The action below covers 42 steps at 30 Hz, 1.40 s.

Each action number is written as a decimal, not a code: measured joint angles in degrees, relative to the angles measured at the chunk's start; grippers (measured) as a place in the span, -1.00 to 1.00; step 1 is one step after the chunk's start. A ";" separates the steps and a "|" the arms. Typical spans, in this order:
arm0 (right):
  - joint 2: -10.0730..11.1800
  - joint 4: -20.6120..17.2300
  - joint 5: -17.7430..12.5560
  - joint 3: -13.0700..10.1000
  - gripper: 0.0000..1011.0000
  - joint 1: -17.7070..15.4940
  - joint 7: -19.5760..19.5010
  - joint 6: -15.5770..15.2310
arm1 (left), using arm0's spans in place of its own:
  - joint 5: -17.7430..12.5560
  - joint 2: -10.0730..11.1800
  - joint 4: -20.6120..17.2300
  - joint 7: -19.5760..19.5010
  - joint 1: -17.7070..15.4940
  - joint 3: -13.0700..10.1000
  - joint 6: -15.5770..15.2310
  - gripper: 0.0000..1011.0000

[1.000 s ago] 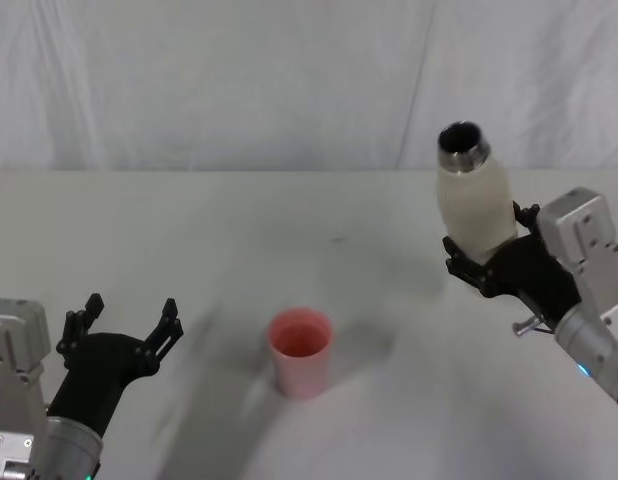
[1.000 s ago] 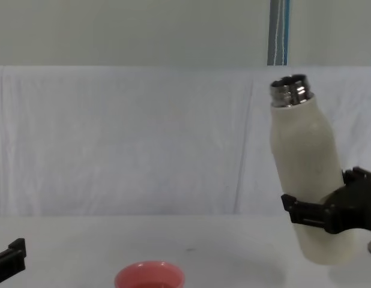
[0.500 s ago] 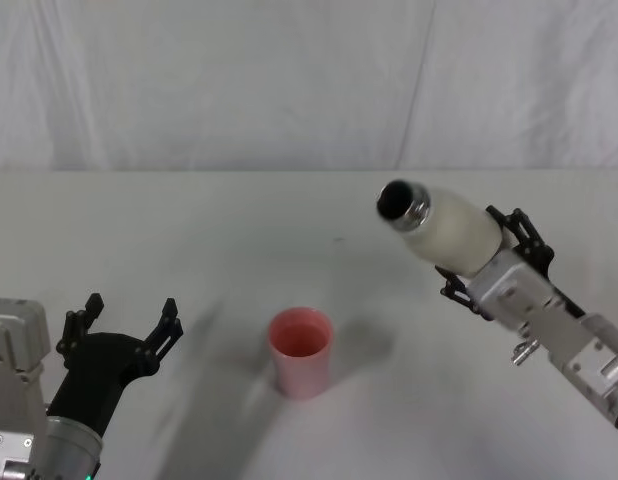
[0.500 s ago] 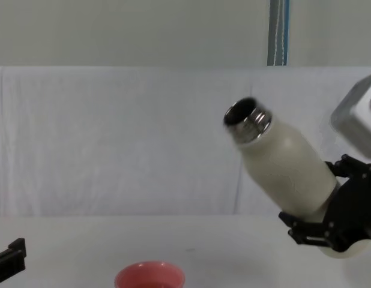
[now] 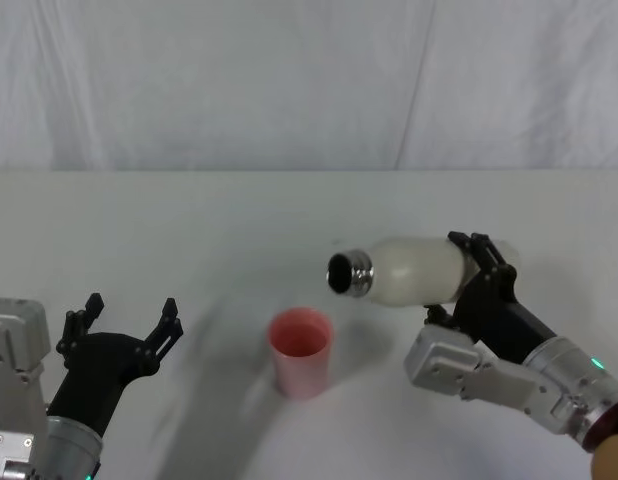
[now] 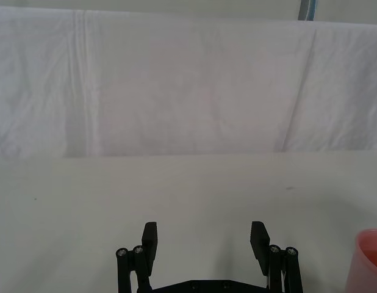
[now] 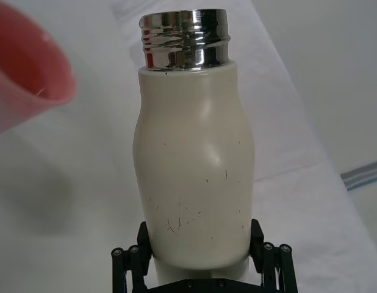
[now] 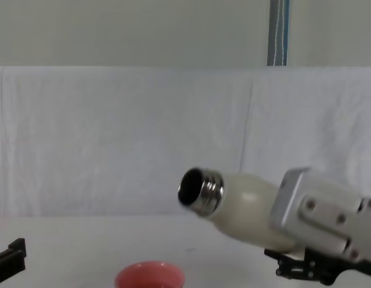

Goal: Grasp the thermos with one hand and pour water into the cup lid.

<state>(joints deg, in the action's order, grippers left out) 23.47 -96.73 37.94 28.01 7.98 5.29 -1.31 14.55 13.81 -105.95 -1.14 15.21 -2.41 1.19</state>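
Your right gripper (image 7: 201, 259) clamps the thermos (image 5: 414, 270) — nearly level, steel mouth just above the cup lid (image 5: 300, 350). Left gripper (image 6: 204, 240) parked, jaws spread

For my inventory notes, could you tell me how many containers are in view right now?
2. The thermos is held tipped almost level in the right gripper, its mouth near the cup lid, which stands on the table. The left gripper is empty.
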 joint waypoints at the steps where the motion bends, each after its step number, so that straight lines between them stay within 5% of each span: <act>1: -0.02 0.19 0.72 0.18 0.89 0.09 -0.11 0.04 | 0.00 0.00 0.00 0.00 0.00 0.00 0.00 0.98; 19: -1.29 3.77 12.04 2.27 0.89 2.11 -4.15 0.06 | 0.00 0.00 0.00 0.00 0.00 0.00 0.00 0.98; 42: -1.63 6.70 16.11 4.36 0.89 4.74 -6.08 1.16 | 0.00 0.00 0.00 0.00 0.00 0.00 0.00 0.98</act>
<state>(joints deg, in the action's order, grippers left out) 21.84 -90.03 54.05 32.37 12.71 -0.79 -0.15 14.54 13.81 -105.95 -1.14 15.21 -2.41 1.19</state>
